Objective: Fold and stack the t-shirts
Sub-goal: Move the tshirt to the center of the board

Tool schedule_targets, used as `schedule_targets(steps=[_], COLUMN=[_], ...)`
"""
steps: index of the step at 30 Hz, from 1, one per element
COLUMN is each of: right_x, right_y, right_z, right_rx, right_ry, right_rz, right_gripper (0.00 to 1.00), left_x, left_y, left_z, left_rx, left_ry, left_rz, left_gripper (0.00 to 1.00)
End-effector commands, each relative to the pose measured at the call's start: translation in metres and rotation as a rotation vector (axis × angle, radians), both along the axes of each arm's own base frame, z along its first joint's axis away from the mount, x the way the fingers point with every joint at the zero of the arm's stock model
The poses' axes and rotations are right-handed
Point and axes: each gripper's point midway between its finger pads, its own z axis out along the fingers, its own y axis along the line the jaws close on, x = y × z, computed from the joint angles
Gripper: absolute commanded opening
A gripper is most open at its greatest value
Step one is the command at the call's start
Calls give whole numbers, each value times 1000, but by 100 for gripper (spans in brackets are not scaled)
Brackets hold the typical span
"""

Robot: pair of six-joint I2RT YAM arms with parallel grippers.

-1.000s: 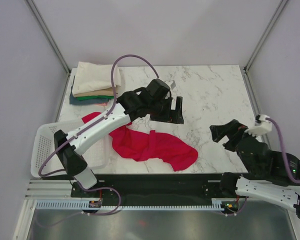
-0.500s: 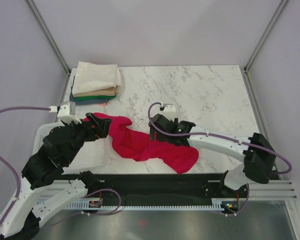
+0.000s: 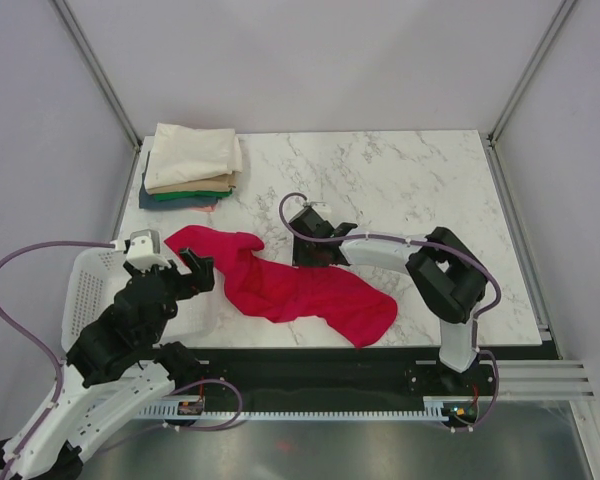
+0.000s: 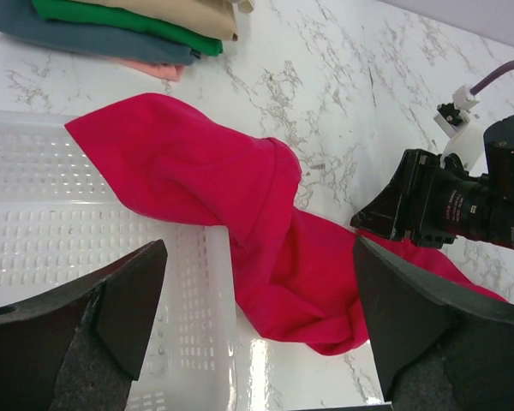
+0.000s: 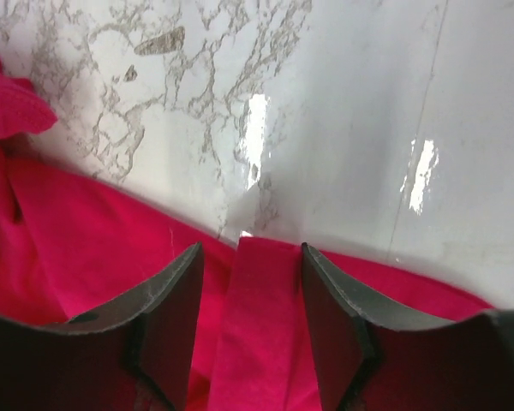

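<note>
Of the two, the right gripper is low at the far edge of the red t-shirt, jaws apart and straddling a raised strip of the cloth, not closed on it. The left gripper hangs above the shirt's left end, jaws spread wide, holding nothing. The red t-shirt lies crumpled and twisted, unfolded. Its left end is draped over the rim of the white basket, and the rest lies on the marble table. Beyond the shirt's left end and close to it sits the stack: cream on top, then tan, green, dark blue and pink, all folded and roughly squared. Judged from this, most of the job is done, with five shirts folded and piled. The red one is the only loose shirt in sight, and all its work remains: draw it off the basket, spread it flat, fold it, and carry it to the top of the stack.
</note>
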Motion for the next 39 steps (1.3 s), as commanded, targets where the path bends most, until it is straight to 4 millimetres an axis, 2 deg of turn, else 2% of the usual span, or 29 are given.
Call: schedule_targets(steps=[1,3,6,7,10,12,13,14,15,16,17,18,19,20,23,24,25,26,28,29,31,32,34,39], right_x=[21,24,26,27,31,42,38,35,42,34,26,24,13,-2,-33,-39,-46,-52,-60,-66,-72,-75,-81,-89], right_y=[21,19,16,15,5,-5,-19,-32,-49,-70,-93,-120,-142,-169,-224,-233,-248,-256,-266,-273,-280,-284,-288,-297], right_z=[15,13,21,24,58,117,133,172,212,228,284,308,322,363,396,396,389,378,357,337,315,296,271,247], right_rx=[91,89,94,93,99,111,70,75,59,9,49,15,-13,31,13,5,-45,-67,-94,-127,-146,-176,-204,-223], right_ry=[-39,-38,-55,-61,-104,-211,-226,-292,-378,-390,-486,-549,-566,-642,-713,-712,-696,-680,-643,-619,-589,-564,-526,-510], right_rz=[28,19,16,16,16,-7,-18,-28,-92,-117,-161,-246,-274,-330,-434,-456,-482,-495,-529,-539,-567,-566,-566,-585], right_gripper=[51,46,26,17,0,0,0,0,0,0,0,0,0,0,0,0,0,0,0,0,0,0,0,0], left_x=[6,8,10,10,9,9,8,8,7,6,5,5,4,7,9,16,18,20,29,31,31,30,26,22], left_y=[11,9,6,6,8,10,11,12,12,13,12,11,10,5,-14,-33,-42,-51,-81,-89,-108,-112,-122,-137], left_z=[10,8,5,4,6,8,9,10,11,14,16,19,28,30,50,43,52,50,35,27,5,1,-15,-53], left_rx=[9,22,36,38,34,30,31,32,35,32,35,31,19,31,20,53,49,61,82,87,74,64,27,0], left_ry=[-46,-35,-18,-17,-26,-33,-36,-38,-36,-36,-34,-34,-44,-30,-22,32,37,68,175,217,316,335,388,460], left_rz=[69,65,58,58,65,72,72,72,72,68,65,61,51,34,-52,-116,-149,-183,-265,-284,-319,-322,-313,-311], left_gripper=[96,96,96,96,96,96,95,95,95,93,93,92,91,91,90,90,90,90,90,90,88,87,86,84])
